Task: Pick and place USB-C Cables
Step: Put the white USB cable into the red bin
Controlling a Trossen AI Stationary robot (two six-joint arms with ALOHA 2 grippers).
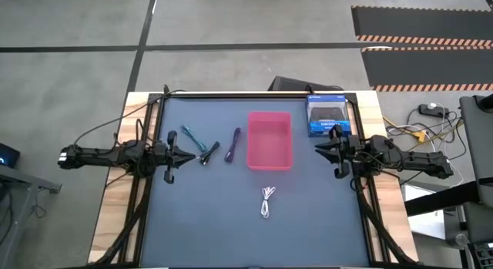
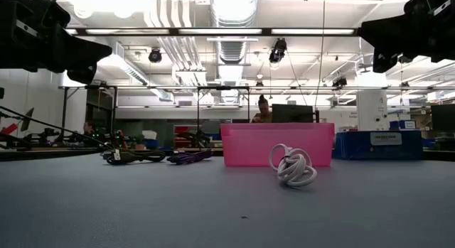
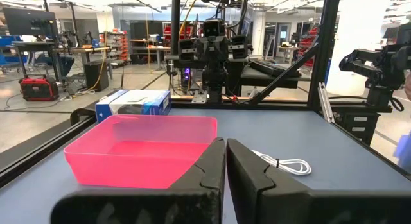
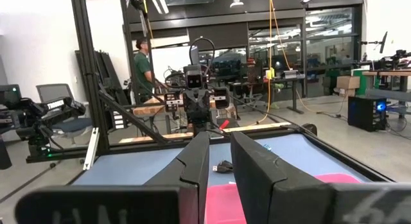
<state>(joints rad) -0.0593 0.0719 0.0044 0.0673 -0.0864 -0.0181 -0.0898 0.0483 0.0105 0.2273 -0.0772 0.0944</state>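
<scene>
Four cable bundles lie on the dark table mat. The teal one, the black one and the purple one lie left of the pink tray. The white one lies nearer the near edge, in front of the tray. My left gripper hovers level beside the black cable, shut and touching nothing. My right gripper hovers level right of the tray, its fingers a narrow gap apart.
A blue box stands at the far right corner right of the tray. A dark metal frame runs round the table's far edge and sides. Bare mat lies near the table's near edge. A person stands in the room beyond the table.
</scene>
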